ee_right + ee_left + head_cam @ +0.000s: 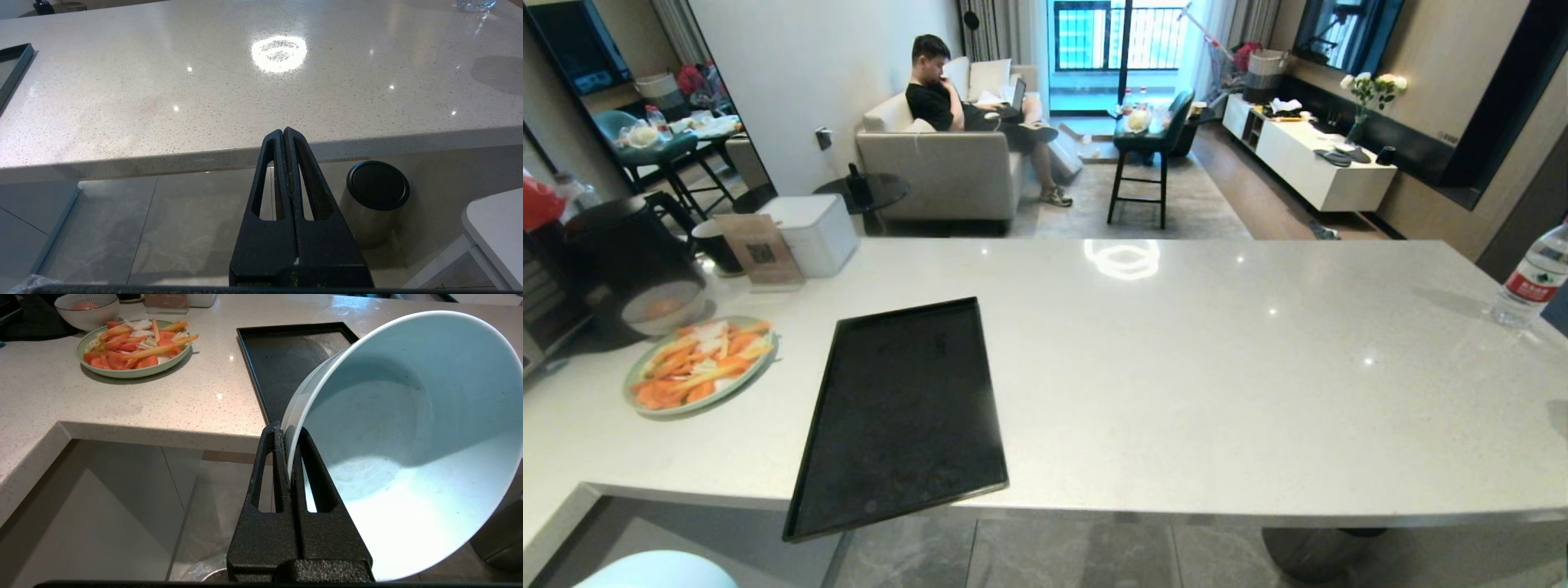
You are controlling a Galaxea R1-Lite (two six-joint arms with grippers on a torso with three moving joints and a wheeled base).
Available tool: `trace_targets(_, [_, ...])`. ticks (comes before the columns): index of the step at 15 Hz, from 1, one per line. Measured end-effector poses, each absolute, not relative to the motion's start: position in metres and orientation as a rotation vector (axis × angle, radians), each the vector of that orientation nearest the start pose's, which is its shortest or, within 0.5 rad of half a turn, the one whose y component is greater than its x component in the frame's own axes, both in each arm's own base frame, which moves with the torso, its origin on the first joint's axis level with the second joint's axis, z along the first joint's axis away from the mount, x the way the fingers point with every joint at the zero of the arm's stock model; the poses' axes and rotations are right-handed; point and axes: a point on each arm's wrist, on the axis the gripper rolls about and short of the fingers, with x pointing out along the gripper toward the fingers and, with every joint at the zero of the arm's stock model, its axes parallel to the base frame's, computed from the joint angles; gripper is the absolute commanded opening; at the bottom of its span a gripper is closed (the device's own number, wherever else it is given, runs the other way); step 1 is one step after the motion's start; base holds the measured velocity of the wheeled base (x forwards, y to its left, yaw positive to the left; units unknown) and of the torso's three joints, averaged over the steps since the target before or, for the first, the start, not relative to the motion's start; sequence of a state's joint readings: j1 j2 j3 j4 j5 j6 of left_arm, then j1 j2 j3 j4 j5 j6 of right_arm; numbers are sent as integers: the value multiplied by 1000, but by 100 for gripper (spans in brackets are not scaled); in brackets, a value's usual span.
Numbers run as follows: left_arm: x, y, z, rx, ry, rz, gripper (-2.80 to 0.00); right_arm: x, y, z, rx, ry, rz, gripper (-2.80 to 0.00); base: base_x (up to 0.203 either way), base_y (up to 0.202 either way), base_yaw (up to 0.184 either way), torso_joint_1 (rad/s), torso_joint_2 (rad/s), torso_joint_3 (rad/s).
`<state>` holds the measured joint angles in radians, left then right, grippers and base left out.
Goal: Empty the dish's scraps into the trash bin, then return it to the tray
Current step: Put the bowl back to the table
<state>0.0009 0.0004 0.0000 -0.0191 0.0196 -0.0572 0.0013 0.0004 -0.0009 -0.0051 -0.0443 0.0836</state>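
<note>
- Grey tiled floor [163, 228] sits nearest, below the counter edge; crinkled clear plastic with a bit of dark rim at the bottom of the left wrist view, likely the trash bin [206, 571], mostly cut off.
- Left gripper [289, 457] is off the counter, over the floor, fingers pinched tight on the rim of the dish [392, 457].
- Dish is tilted on its side, open mouth facing the camera; inside looks clean, no scraps visible, only tiny specks. A pale rounded edge low in the head view may be the same dish.
- Right gripper [284, 171] hangs idle over the floor before the counter edge, fingers pressed together, holding nothing. Lidded metal can [374, 200] stands on the floor beyond it.
- White speckled counter [1217, 367] next; black tray [903, 408] lies bare on it, near corner overhanging the edge.
- Green plate of carrot sticks [698, 363] left of the tray, grey-white bowl [658, 306] behind it.
- Far back: person on a sofa [939, 167], water bottle [1531, 278] at the counter's right end.
- Step, as judged: dumping looks finished; return leg is in hand.
- Next move calls for levelling the dish, lifting above the tray's rim, setting it flat inside, then releasing.
</note>
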Motion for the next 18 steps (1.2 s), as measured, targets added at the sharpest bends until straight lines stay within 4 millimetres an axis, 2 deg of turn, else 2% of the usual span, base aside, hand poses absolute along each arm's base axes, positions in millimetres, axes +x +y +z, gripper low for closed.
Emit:
trace_targets(13, [-23,0,77,-59,-1,20,-280,-23,-1,76,84,-8,-43,-280,0,0,0,0,0,0])
trace_targets(14, [-24,0,79,-58,-2,17,-280,-23,-1,76,84,-7,-43,-280,0,0,0,0,0,0])
trace_targets(18, [-32,0,112,-58,-42,15,-280,-23,-1,76,84,-7,-43,-280,0,0,0,0,0,0])
